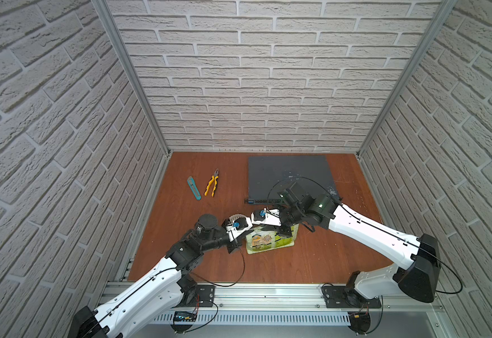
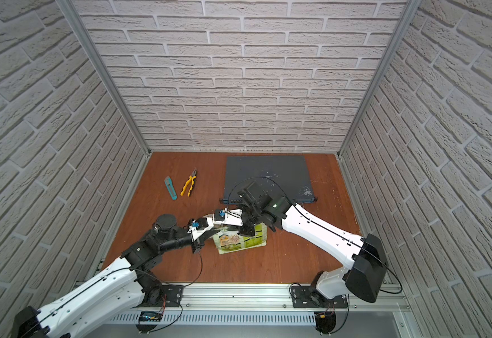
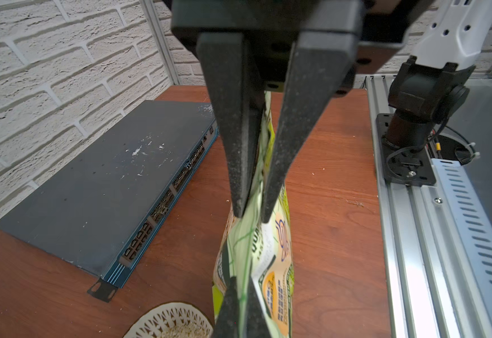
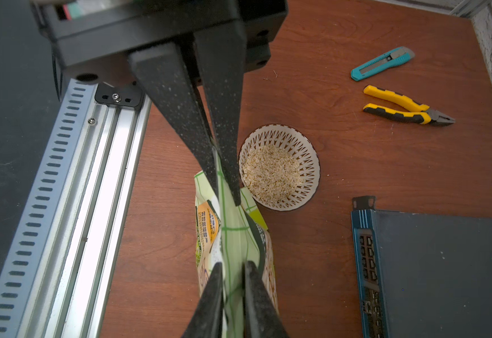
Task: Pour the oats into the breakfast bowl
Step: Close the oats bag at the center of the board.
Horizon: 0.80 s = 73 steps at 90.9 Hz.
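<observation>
Dusty black fingers [image 3: 233, 146] of the left hand [image 3: 252, 218] fill the left wrist view, pinched narrow on the top edge of the pale green pouch [image 3: 271, 263]. From its own wrist camera the right hand [image 4: 227, 199] is still closing on that same edge, so both hands have the pouch between their fingers, their tips facing each other. Whether the pouch's bottom rests on the desk [image 1: 312, 257] I cannot tell. Beige oats [image 4: 271, 175] lie heaped inside the breakfast bowl [image 4: 309, 164], which stands on the desk just beside the pouch, at about 10 o'clock from it in both top views. At 12 to 1 o'clock lies a dark network switch [image 1: 290, 175]. Yellow-handled pliers [image 1: 212, 185] and a teal utility knife [image 1: 193, 188] lie farther off toward 10 to 11 o'clock, the knife at 9 o'clock of the pliers.
</observation>
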Available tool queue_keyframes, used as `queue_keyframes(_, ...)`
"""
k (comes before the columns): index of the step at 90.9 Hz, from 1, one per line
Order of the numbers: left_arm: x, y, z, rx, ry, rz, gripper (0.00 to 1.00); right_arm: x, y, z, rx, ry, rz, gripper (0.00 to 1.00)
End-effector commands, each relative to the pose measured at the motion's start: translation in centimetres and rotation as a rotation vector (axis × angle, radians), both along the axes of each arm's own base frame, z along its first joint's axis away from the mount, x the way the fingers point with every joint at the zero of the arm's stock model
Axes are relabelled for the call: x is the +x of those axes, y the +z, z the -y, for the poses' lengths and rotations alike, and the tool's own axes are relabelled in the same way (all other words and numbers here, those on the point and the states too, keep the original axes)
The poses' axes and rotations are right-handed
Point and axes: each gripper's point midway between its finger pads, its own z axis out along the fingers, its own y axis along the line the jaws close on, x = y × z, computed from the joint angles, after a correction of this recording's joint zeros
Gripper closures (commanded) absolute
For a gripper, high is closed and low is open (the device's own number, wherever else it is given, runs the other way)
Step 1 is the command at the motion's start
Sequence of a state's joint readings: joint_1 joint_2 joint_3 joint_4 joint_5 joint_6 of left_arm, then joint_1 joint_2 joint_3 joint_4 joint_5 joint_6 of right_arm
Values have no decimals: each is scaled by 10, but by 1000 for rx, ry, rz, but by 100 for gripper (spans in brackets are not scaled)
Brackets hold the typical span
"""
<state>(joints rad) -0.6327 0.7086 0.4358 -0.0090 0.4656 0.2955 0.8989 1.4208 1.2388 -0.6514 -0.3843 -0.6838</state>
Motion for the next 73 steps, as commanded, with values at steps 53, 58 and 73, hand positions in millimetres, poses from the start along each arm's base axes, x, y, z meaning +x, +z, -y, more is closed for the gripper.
queue_keyframes(53, 11, 25, 1, -92, 12, 67, 100, 13, -6, 34, -132, -58, 81, 96)
queue_keyframes(58, 11, 25, 1, -91, 12, 65, 100, 15, -5, 37, -135, -70, 87, 97)
queue_keyframes(73, 12, 26, 1, -92, 13, 69, 100, 20, 0, 45, -124, -108, 99, 87)
